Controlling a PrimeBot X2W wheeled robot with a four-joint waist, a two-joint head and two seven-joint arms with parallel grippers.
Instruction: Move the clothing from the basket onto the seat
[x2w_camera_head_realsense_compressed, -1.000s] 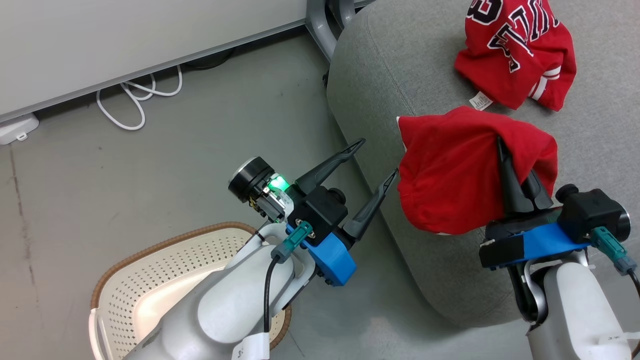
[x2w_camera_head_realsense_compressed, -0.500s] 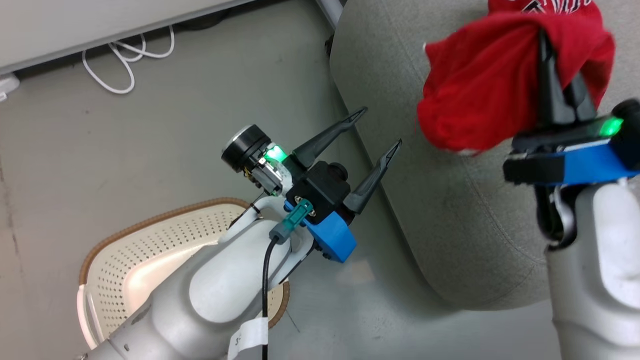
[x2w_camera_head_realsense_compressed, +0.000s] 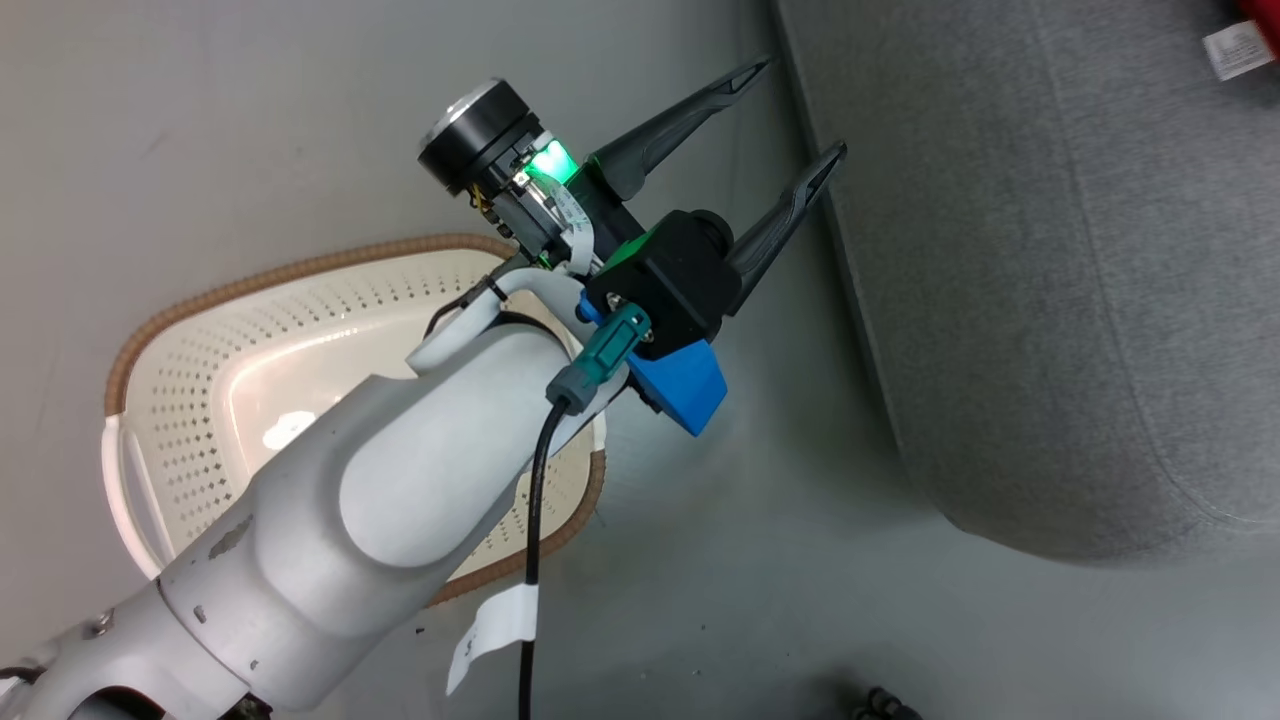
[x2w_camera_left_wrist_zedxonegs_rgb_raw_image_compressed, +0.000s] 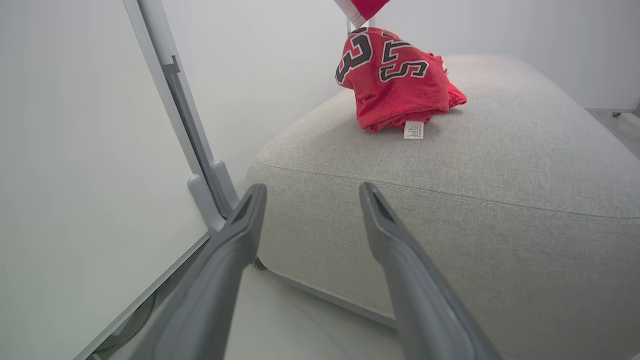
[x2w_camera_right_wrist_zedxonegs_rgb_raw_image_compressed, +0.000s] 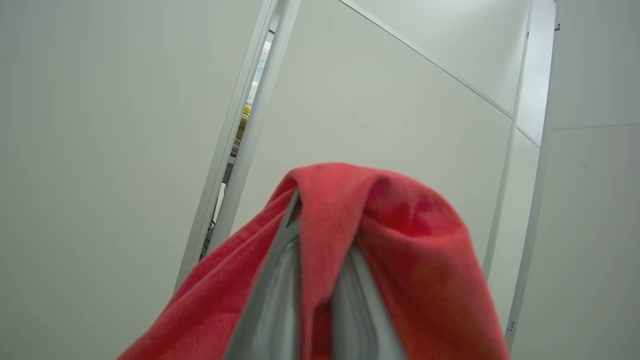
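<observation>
My left gripper (x2w_camera_head_realsense_compressed: 803, 108) hangs open and empty over the floor, between the basket (x2w_camera_head_realsense_compressed: 170, 330) and the seat (x2w_camera_head_realsense_compressed: 1050, 300). The basket's visible inside holds no cloth; my left forearm covers part of it. In the left wrist view the open left gripper (x2w_camera_left_wrist_zedxonegs_rgb_raw_image_compressed: 312, 189) points at the seat (x2w_camera_left_wrist_zedxonegs_rgb_raw_image_compressed: 500, 165), where the red jersey (x2w_camera_left_wrist_zedxonegs_rgb_raw_image_compressed: 395, 85) with black lettering lies bunched. A scrap of red clothing (x2w_camera_left_wrist_zedxonegs_rgb_raw_image_compressed: 365, 6) hangs above it. My right gripper (x2w_camera_right_wrist_zedxonegs_rgb_raw_image_compressed: 320, 235) is shut on the plainer red garment (x2w_camera_right_wrist_zedxonegs_rgb_raw_image_compressed: 425, 260), which drapes over both fingers.
White partition panels (x2w_camera_left_wrist_zedxonegs_rgb_raw_image_compressed: 75, 150) with a grey post and foot (x2w_camera_left_wrist_zedxonegs_rgb_raw_image_compressed: 202, 170) stand close to the seat's left corner. Grey floor (x2w_camera_head_realsense_compressed: 750, 560) runs between basket and seat. A dark cable end (x2w_camera_head_realsense_compressed: 885, 700) lies at the bottom edge.
The head view has shifted. My right gripper carried the red garment up over the seat and out of the head view. The left gripper stays open.
</observation>
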